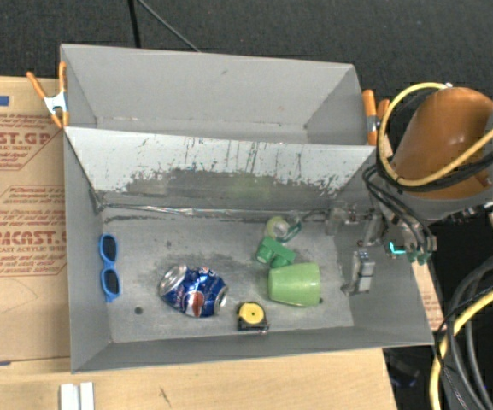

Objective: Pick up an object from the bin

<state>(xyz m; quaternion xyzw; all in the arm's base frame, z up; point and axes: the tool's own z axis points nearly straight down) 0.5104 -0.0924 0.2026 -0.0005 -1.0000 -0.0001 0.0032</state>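
Camera view: the grey bin (212, 101) seen from above, its few loose things spread across the floor some with gaps between them, but the green cup and the small green piece touching, so, as I judge it, taking one of these may disturb another.
Arm: its orange cover (443, 135) sits beyond the bin's right rim, since the arm reaches in from that side.
Claw: the claw (361, 273) hangs low by the right wall, over bare floor; whether it is released or clenched I cannot tell, and nothing is seen in it.
Green cup (295, 285): lying on its side, near the claw on the side away from the wall. It is the closest thing and the likeliest to be picked, though not yet reached.
Crushed blue can (193, 291): further off past the cup, flattened and resting flat.
Blue sunglasses (108, 268): furthest from the claw, close along the opposite wall.
Small green piece (273, 251): just behind the cup, a pale round bit (278, 226) beside it.
Yellow tape measure (251, 316): in front of the cup, between cup and can, lying flat.
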